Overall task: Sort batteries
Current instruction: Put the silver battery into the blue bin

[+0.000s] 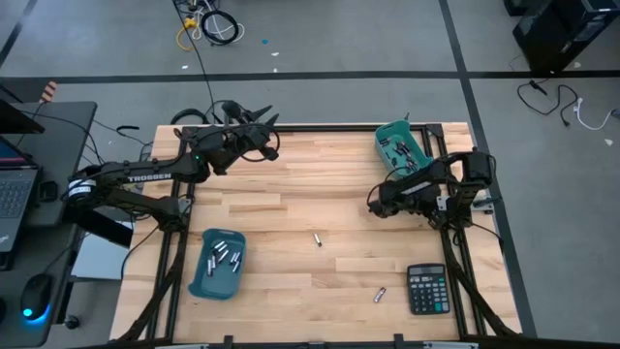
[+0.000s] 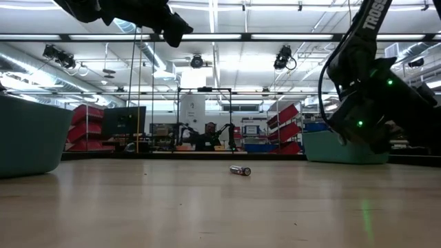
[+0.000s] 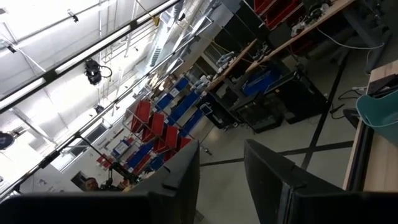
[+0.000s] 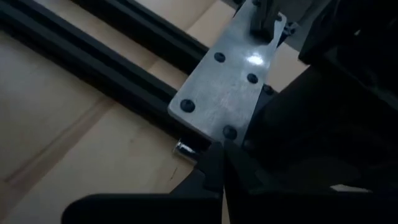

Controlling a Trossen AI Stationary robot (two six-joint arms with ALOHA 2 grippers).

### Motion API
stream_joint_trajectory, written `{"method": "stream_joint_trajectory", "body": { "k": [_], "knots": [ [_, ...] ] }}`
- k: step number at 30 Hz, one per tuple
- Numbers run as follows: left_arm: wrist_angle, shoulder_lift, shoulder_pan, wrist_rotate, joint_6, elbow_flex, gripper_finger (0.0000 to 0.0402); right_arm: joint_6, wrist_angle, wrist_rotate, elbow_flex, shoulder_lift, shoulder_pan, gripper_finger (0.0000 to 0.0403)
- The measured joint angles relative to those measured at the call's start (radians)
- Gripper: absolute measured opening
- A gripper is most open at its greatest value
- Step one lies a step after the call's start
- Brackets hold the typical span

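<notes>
The right gripper (image 4: 219, 167) fills the bottom of the right wrist view, its two dark fingers pressed together with nothing between them. Just beyond the tips a small silver battery end (image 4: 184, 149) peeks out from under a bolted metal plate (image 4: 230, 87), beside the black frame rail (image 4: 106, 59); its axis cannot be told from here.

In the high view, one loose battery (image 1: 317, 239) lies at the centre of the wooden table (image 1: 291, 194), its long axis running nearly up and down the frame. A second loose battery (image 1: 381, 294) lies lower right of centre, tilted diagonally, just left of the black calculator (image 1: 426, 289). A cluster of batteries (image 1: 223, 257) sits in the teal bin (image 1: 199, 283) at lower left, most pointing roughly up-frame or slightly slanted. More batteries (image 1: 399, 152) lie in the second teal bin (image 1: 387, 131) at upper right, too small to read their direction.

The right gripper (image 1: 374, 206) sits right of centre, low over the table below that bin. The left gripper (image 1: 271, 134) hangs at the upper left edge of the table, raised, its fingers (image 3: 186, 174) parted and empty.
</notes>
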State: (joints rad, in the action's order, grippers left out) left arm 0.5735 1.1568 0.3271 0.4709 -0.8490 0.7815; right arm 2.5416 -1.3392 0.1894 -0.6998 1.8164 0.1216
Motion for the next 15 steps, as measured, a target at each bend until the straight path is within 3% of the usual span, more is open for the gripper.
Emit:
{"method": "stream_joint_trajectory", "body": {
  "k": [5,10,15],
  "knots": [
    [0.0,0.0,0.0,0.0,0.015,0.0,0.0125,-0.002,0.006,-0.002,0.0,0.0,0.0,0.0],
    [0.002,0.0,0.0,0.0,0.016,0.0,0.0125,-0.019,0.148,0.009,0.007,0.0,-0.028,0.0],
    [0.001,0.0,0.0,0.0,0.016,0.0,0.0125,-0.025,0.105,-0.023,0.057,-0.003,-0.008,0.0]
  ]
}}
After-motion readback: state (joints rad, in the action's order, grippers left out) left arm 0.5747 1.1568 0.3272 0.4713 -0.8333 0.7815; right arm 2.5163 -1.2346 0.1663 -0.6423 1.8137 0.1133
